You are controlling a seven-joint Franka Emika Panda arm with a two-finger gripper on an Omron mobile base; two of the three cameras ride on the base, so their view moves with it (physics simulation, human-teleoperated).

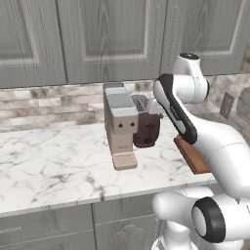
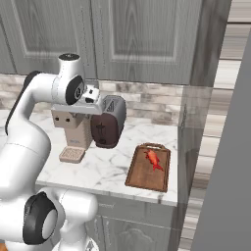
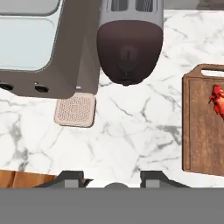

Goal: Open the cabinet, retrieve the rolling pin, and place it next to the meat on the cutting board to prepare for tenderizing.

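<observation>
Hovering above the white marble counter (image 3: 131, 140), the jaws of the two-finger gripper (image 3: 111, 180) stand partly open, and they hold nothing. The flat reddish-brown wooden cutting board (image 3: 199, 131) lies well to their right, carrying the thin bright-red strip of meat (image 3: 217, 99); the grey wood-grain cabinet (image 2: 147, 39) above has its doors closed.

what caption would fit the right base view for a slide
Arm above the coffee machine and toaster, cabinet doors closed, meat lying on the cutting board.
</observation>
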